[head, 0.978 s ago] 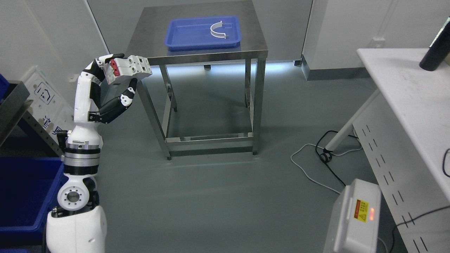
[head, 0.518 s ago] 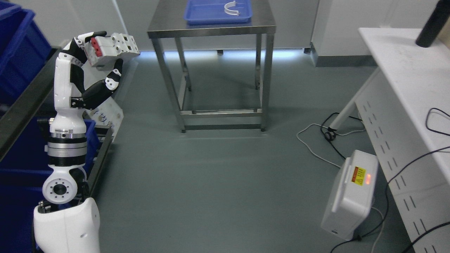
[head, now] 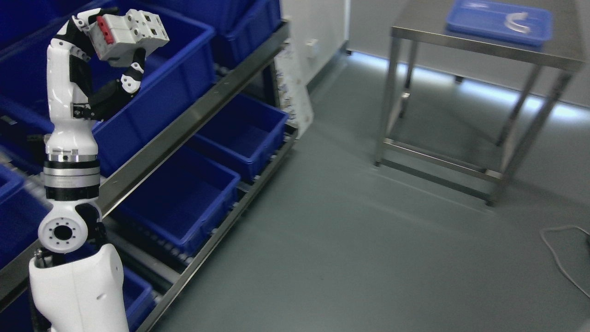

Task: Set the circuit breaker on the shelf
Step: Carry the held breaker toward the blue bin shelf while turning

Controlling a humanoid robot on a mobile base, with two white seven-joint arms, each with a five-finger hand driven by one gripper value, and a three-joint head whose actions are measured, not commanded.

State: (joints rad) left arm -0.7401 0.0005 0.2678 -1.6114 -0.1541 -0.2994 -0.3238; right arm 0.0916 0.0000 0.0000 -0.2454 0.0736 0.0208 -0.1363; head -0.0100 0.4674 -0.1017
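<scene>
A humanoid robot's left hand (head: 108,44) grips a white circuit breaker (head: 130,36) with a red end face, fingers curled under and behind the block, holding it raised in front of a metal shelf (head: 193,121) stocked with blue bins (head: 184,64). The breaker hangs in the air above the upper row of bins, touching none of them. The right arm does not show in the head view.

The step in hand appears to be the carry: the part is held and the shelf now fills the left of the picture, but the breaker is not yet set down. The next move likely calls for reaching the arm over a bin's rim, lowering the block until it rests on the bin floor or shelf surface, and only then loosening the fingers. Which bin is meant cannot be told from the picture.

Across the grey floor stands a steel counter (head: 479,46) carrying a blue tray (head: 479,27) with a white curved part (head: 517,22) in it.

A printed white panel (head: 291,87) leans at the shelf's end; its markings are too blurred to read. No brand or writing can be made out on the breaker or bins.
</scene>
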